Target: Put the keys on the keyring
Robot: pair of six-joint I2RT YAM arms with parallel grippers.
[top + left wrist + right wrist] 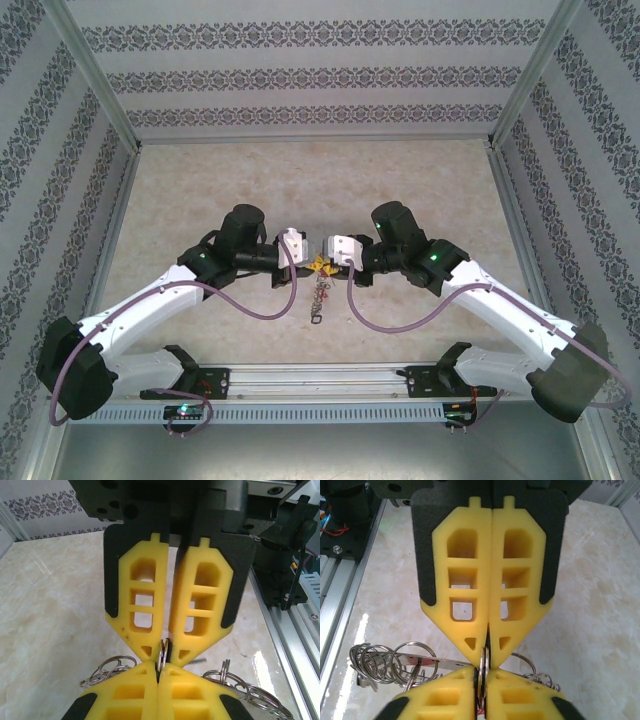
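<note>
- Left tool (158,672): yellow fingers pressed together, pinching a small silver metal split ring (483,661) edge-on at the tips.
- Right tool (165,650): fingers a narrow slit apart. The same ring sits in the slit at the tips. Can't tell whether the pads actually press on it.
- The two tools meet tip to tip and roughly level, over the middle of the beige marbled desk (300,180). The ring stands upright between them.
- Left arm (150,300): runs from its base at the near edge out to the left, elbow low and wide. The forearm angles inward and the wrist points right, toward the centre.
- Right arm (500,300): mirror pose, with the elbow out to the right, the forearm angled inward and the wrist pointing left.
- A thin string of small silver metal pieces (318,298) trails from the meeting point toward the near edge. Too small to tell whether it hangs or lies on the desk.
- Loose bunches of silver metal rings (390,662) show low on either side of the fingertips in both wrist views, near the grippers.
</note>
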